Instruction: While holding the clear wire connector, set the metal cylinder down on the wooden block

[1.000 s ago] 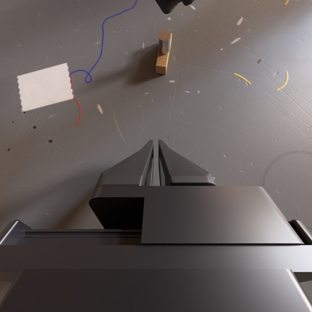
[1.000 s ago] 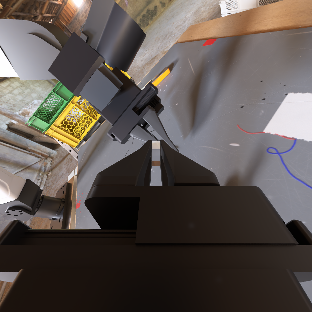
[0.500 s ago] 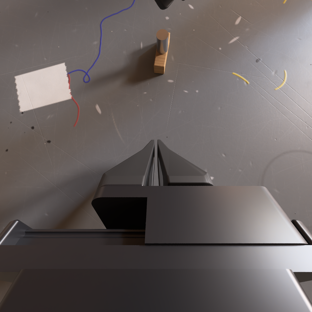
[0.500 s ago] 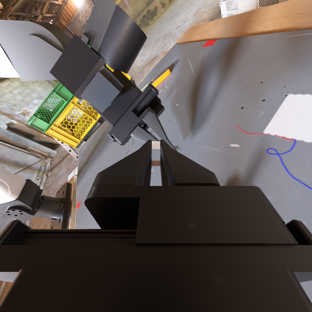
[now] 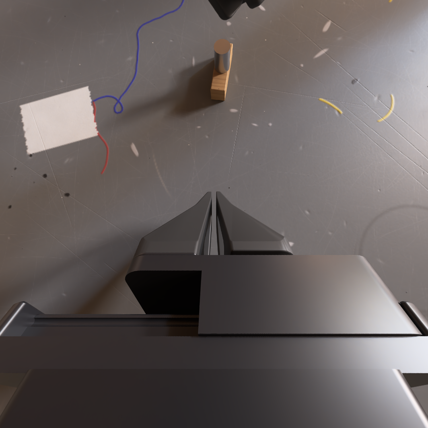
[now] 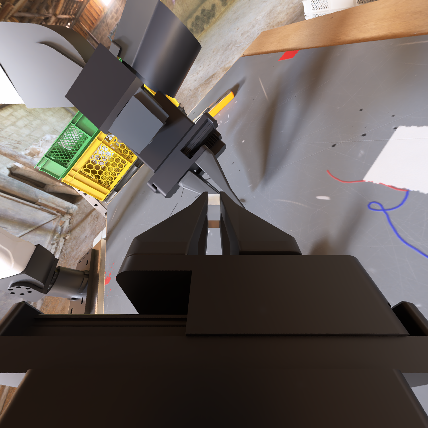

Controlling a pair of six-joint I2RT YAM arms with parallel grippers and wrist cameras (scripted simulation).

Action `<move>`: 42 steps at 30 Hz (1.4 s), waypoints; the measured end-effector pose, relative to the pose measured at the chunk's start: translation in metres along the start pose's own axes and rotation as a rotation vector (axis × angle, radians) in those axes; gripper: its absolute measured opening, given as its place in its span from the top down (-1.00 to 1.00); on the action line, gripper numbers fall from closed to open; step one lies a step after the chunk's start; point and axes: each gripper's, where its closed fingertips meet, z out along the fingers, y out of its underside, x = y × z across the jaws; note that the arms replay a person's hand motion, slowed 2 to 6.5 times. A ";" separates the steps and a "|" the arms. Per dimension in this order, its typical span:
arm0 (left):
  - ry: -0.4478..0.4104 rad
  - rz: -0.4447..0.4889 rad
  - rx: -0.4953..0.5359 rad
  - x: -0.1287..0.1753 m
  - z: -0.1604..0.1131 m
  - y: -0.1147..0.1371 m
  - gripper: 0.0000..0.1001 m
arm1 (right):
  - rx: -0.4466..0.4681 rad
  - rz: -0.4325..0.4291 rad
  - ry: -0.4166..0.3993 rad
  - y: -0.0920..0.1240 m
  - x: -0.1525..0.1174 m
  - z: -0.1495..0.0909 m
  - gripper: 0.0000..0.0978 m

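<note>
In the left wrist view a metal cylinder stands upright on the far end of a small wooden block on the grey table. My left gripper is nearly shut and empty, well back from the block and above the table. The right gripper's dark tip shows beyond the block at the top edge. In the right wrist view my right gripper is shut on the clear wire connector, a pale piece between the fingers. The left arm hangs just beyond it.
A white paper patch lies left of the block, with a blue wire and a red wire beside it. Yellow wire scraps lie to the right. Yellow and green crates stand off the table's wooden edge.
My left gripper's fingers have narrowed the small gap between them. The cylinder stays on the block. The right gripper has hardly moved and still holds the connector.
</note>
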 end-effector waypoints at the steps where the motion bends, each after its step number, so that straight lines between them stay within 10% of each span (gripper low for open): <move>1: 0.000 0.002 0.000 0.000 0.000 0.000 0.94 | -0.002 0.000 0.001 0.000 0.000 0.000 0.83; 24: -0.297 0.261 0.308 -0.003 -0.030 -0.056 0.96 | -0.010 0.000 0.006 0.000 -0.002 0.004 0.83; 42: -0.419 0.410 0.327 0.008 -0.036 -0.070 0.96 | 0.009 0.119 -0.037 0.004 0.000 0.006 0.83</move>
